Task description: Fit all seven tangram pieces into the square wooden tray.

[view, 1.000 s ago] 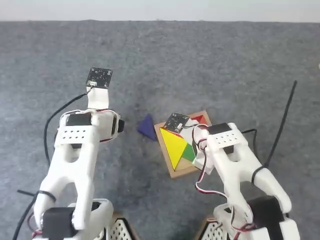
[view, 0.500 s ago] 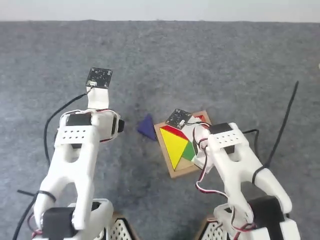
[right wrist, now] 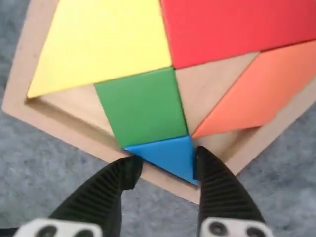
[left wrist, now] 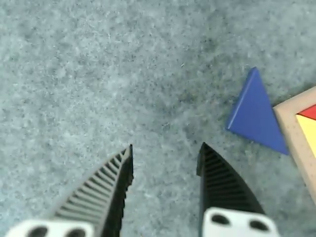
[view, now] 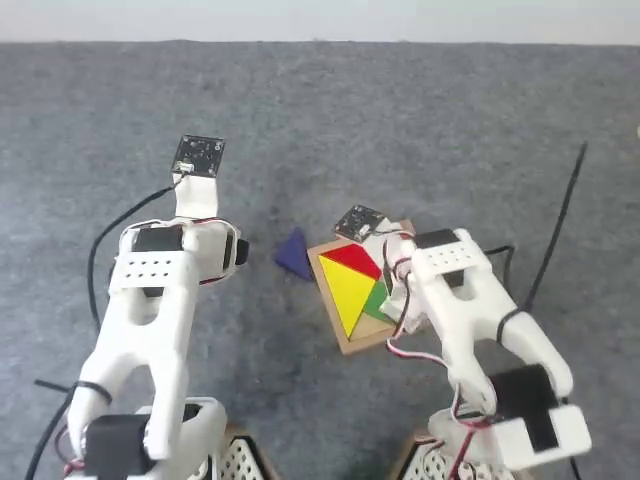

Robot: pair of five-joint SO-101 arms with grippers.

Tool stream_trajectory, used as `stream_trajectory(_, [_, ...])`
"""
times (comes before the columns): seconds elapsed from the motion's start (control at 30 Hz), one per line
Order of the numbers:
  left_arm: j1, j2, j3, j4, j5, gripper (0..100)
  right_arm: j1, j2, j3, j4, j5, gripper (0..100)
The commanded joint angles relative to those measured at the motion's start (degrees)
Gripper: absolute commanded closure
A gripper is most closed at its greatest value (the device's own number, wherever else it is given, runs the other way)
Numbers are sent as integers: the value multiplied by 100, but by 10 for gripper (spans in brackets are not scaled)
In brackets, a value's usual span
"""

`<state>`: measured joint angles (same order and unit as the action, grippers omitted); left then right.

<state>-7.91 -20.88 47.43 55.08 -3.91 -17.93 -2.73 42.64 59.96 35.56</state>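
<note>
High over the grey surface (view: 450, 120): wooden tray (view: 352, 347) right of centre, yellow triangle (view: 348, 285) and red triangle (view: 352, 257) seated, dark blue triangle (view: 294, 254) loose just beside its corner, right arm (view: 450, 290) bent over it | left wrist: left hand (left wrist: 165, 158) wide above bare surface | right wrist: right hand (right wrist: 165, 160) narrow, tips flanking light blue triangle (right wrist: 168, 154) at tray rim, beside green square (right wrist: 143, 106) and orange piece (right wrist: 242, 91).

the left arm (view: 150, 300) is stretched from the near edge of the desk (view: 450, 120) toward its middle, and the left hand (left wrist: 165, 153) is held open, pointed down. the right arm (view: 462, 300) is bent, and the right hand (right wrist: 165, 159) is pointed down, fingers parted.
</note>
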Motion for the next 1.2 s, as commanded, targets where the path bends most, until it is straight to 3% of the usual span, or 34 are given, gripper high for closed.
stream_trajectory(0.0, [-18, -18, -233, -97, 18, 790, 119, 549, -448, 31, -70, 887])
stream_trajectory(0.1, [-18, -18, -242, -88, 18, 790, 136, 541, -448, 22, -88, 893])
stream_trajectory(0.27, [-26, -18, -242, -88, 18, 790, 154, 532, -422, 110, -62, 993])
stream_trajectory(0.43, [-26, -18, -251, -97, 18, 790, 163, 418, -360, 251, -97, 990])
stream_trajectory(0.7, [-26, -18, -259, -97, 18, 790, 66, -1244, 738, 242, -53, 990])
stream_trajectory(0.87, [-26, -18, -259, -97, 18, 790, -400, -2149, 1538, 259, -44, 990])
stream_trajectory(1.17, [-35, -18, -259, -97, 18, 790, -488, -3336, 1653, 716, -308, 990])
